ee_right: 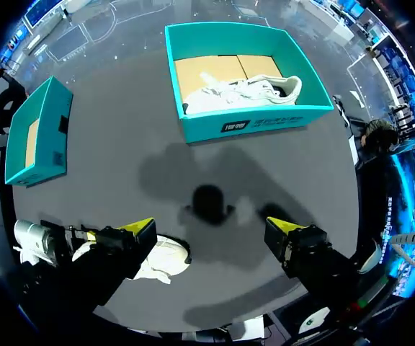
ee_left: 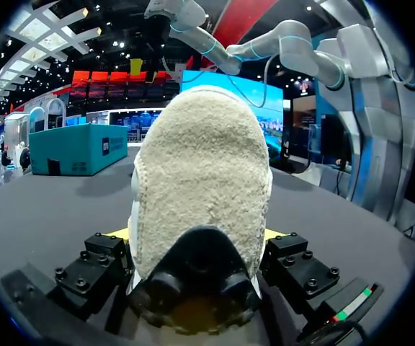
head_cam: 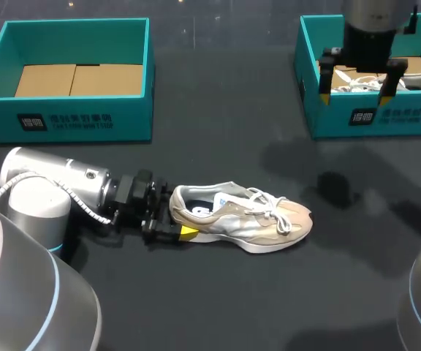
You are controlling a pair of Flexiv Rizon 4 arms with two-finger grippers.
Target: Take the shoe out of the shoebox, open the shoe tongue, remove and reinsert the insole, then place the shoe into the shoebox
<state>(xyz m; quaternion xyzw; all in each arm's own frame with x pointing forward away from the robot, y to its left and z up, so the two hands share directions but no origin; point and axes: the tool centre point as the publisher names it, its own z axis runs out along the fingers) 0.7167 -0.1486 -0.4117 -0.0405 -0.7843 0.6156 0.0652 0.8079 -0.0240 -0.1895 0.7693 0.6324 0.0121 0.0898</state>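
- The left hand (head_cam: pixel 172 219) lies low on the surface (head_cam: pixel 218 292), pinching the heel of the shoe (head_cam: pixel 247 218) from both sides. The shoe rests on its sole near the middle, toe pointing right, outside both boxes.
- Risk: the grip takes only the heel end. If the other hand tugs at the tongue or insole (head_cam: pixel 207 205), the shoe could swing about the heel or slide out of the pinch.
- Risk: the laces (head_cam: pixel 269 199) look tied across the tongue. With so little slack, a pull there may drag the whole shoe and not open it.
- Risk: the insole looks to be seated inside. A shallow pinch on its edge could slip, or it could crumple when it is pushed back in.
- Risk: the right hand (head_cam: pixel 357 91) hangs high over the open table in front of the right box with its fingers spread, holding nothing, well apart from the shoe. Straight down it would meet only bare table, short of the box and the second shoe.
- The left box (head_cam: pixel 71 117), at the far left, holds nothing but its bare cardboard floor, so it looks like the shoe's likely home.
- The right box (head_cam: pixel 386 117), at the far right, holds a second shoe (head_cam: pixel 419 79), pale and white-laced, lying on the cardboard floor.
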